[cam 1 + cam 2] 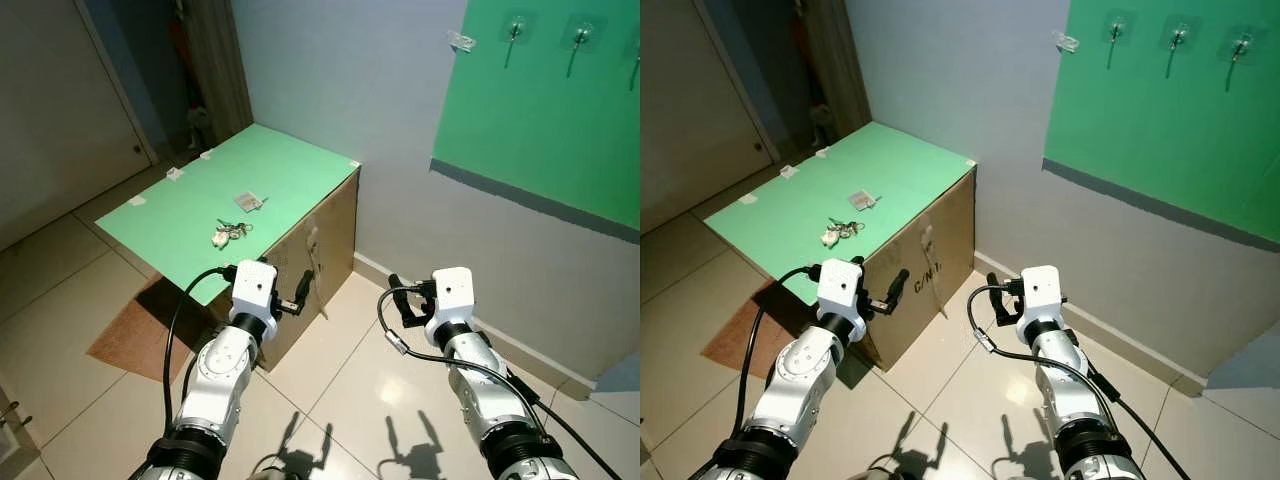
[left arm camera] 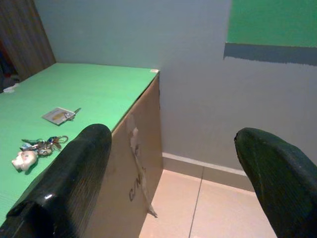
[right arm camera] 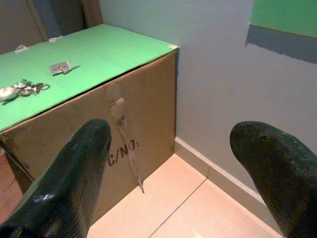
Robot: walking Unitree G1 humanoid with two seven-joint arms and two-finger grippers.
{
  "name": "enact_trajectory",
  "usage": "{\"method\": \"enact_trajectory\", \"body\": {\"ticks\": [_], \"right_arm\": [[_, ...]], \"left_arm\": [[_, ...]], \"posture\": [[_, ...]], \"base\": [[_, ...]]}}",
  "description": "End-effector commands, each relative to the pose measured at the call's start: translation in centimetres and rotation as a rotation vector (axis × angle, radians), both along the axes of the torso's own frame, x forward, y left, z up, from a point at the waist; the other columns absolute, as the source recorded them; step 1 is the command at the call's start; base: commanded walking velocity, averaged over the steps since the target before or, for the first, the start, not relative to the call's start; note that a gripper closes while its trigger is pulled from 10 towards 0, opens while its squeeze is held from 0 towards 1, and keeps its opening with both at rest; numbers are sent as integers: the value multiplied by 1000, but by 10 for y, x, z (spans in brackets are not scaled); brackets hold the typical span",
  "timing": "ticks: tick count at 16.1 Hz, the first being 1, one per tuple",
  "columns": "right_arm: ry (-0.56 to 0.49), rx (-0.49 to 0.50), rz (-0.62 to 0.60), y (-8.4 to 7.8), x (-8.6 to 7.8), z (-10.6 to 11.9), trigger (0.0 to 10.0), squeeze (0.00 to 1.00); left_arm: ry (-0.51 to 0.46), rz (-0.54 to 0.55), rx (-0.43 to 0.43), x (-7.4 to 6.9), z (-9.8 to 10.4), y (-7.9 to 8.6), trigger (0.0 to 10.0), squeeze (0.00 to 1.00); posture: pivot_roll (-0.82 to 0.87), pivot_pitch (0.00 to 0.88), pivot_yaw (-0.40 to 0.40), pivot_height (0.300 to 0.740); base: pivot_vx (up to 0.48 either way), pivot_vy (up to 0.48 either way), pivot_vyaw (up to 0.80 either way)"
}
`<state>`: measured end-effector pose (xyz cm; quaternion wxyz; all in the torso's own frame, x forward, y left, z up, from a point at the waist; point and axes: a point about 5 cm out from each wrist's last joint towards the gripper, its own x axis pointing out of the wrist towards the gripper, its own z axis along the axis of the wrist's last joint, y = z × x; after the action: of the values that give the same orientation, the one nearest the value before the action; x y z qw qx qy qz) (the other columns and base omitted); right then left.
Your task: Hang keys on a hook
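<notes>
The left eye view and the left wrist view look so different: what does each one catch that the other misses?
Left eye view alone: the clear hooks on the green wall panel, both silver arms, and the right end effector.

Left wrist view alone: a close look along the left end effector, its two black fingers spread wide apart.

Shared: the cardboard box topped with a green sheet, and on it the bunch of keys and a small flat tag.

You face a pale grey wall [image 1: 340, 90] with a green panel [image 1: 560, 120] up right of your grippers. A cardboard box [image 1: 320, 250] with a green top stands ahead-left, on glossy beige floor tiles [image 1: 340, 380].
</notes>
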<state>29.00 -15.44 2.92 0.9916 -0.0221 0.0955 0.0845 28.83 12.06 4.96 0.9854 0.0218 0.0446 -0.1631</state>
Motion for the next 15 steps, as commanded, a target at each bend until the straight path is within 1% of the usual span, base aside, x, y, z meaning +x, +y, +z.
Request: {"method": "enact_trajectory", "body": {"ticks": [1, 2, 6, 10, 15], "right_arm": [[6, -4, -2, 1, 1, 0, 10000, 0], [7, -4, 3, 1, 1, 0, 10000, 0], [1, -10, 16, 2, 0, 0, 10000, 0], [-15, -9, -1, -2, 2, 3, 10000, 0], [-16, -5, 6, 0, 3, 3, 10000, 0]], "left_arm": [[-26, -11, 16, 5, 6, 1, 10000, 0], [-25, -17, 15, 5, 6, 0, 10000, 0], [-20, 10, -1, 6, 6, 3, 10000, 0], [-18, 25, -27, 6, 6, 4, 10000, 0], [-30, 28, -19, 6, 7, 3, 10000, 0]], "posture": [[-202, 0, 97, 740], [-204, 0, 98, 740], [-205, 0, 96, 740], [-208, 0, 94, 740], [-207, 0, 93, 740]], "base": [[0, 0, 0], [0, 0, 0], [437, 0, 0], [439, 0, 0], [440, 0, 0]]}}
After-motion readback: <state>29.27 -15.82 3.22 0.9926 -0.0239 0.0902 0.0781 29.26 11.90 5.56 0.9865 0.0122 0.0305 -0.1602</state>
